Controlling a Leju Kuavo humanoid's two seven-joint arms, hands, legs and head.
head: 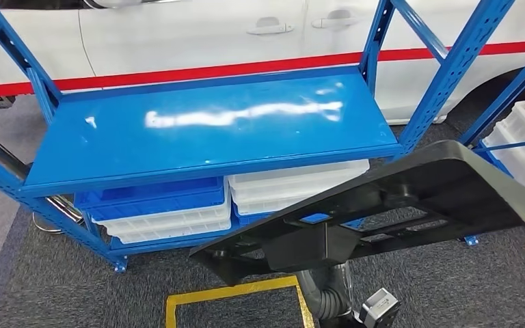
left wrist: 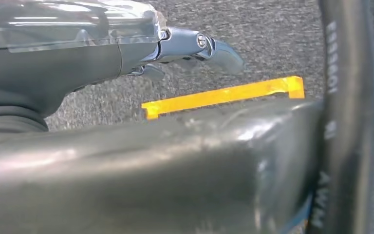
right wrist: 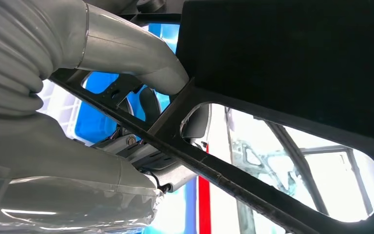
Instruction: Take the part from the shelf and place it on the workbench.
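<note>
a large black plastic part [head: 396, 205] is held up in front of the blue shelf [head: 212, 137], clear of its top board and tilted, with the grey flanged end raised toward the right. in the right wrist view the right hand [right wrist: 126, 112] is closed on the part [right wrist: 292, 63]: the thick grey thumb is pressed on one side of a black rib, and darker fingers are seen on the other side. the left hand [left wrist: 195, 48] hangs over grey carpet [left wrist: 272, 39] beside a yellow floor marking [left wrist: 224, 95]; nothing is seen in it, and its fingers are stretched out open. blue and white bins [head: 178, 205] sit on the lower shelf level. a white car [head: 178, 34] with a red stripe stands behind.
</note>
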